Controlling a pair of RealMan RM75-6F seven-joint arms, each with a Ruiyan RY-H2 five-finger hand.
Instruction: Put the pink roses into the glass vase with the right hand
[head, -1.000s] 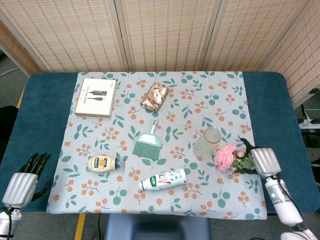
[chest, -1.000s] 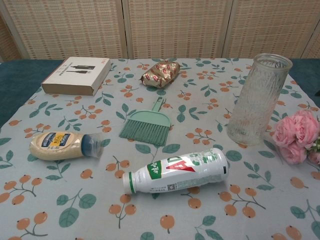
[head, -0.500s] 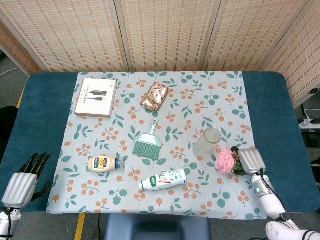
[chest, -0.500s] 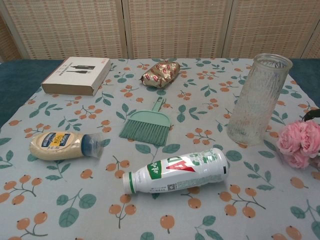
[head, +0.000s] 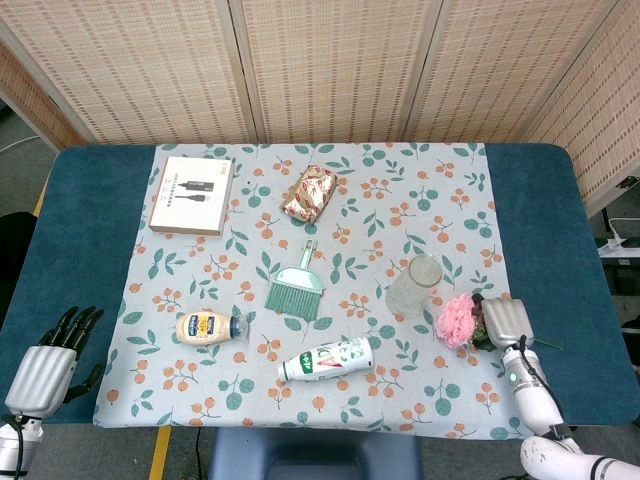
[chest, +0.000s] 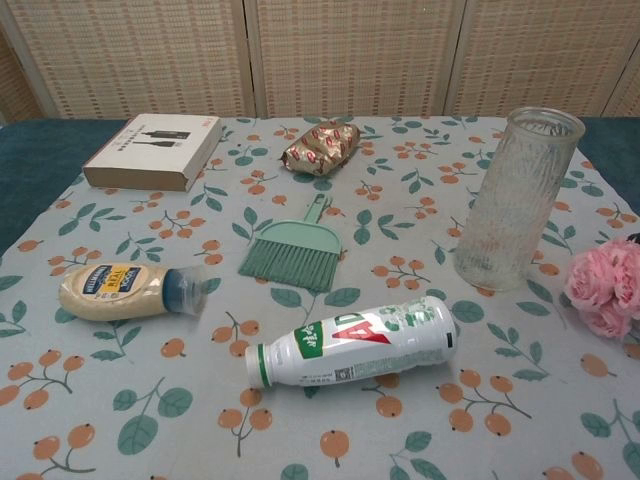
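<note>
Just right of the glass vase (head: 414, 285), in the head view, the pink roses (head: 457, 320) lie with blooms toward the vase and stems under the right hand (head: 505, 321). That hand sits over the stem end with its back to the camera, so whether its fingers have closed on the stems cannot be told; the placement suggests a grasp at the stems, leaving the blooms free to go in last. The vase stands upright, mouth open, near the roses but apart from them. Left of the vase lie a green brush (head: 297, 285), a white drink bottle (head: 326, 360) on its side, and a mayonnaise bottle (head: 207, 326); beyond the vase, a gold foil packet (head: 309, 191) and a flat box (head: 192, 194). Far left of the vase, the left hand (head: 47, 362) hovers above the table edge holding nothing, fingers extended, clear of the work.

In the chest view, the roses (chest: 606, 292) show at the frame edge, right of the vase (chest: 515, 198) and low beside its base, not yet in it. Neither hand shows here.
</note>
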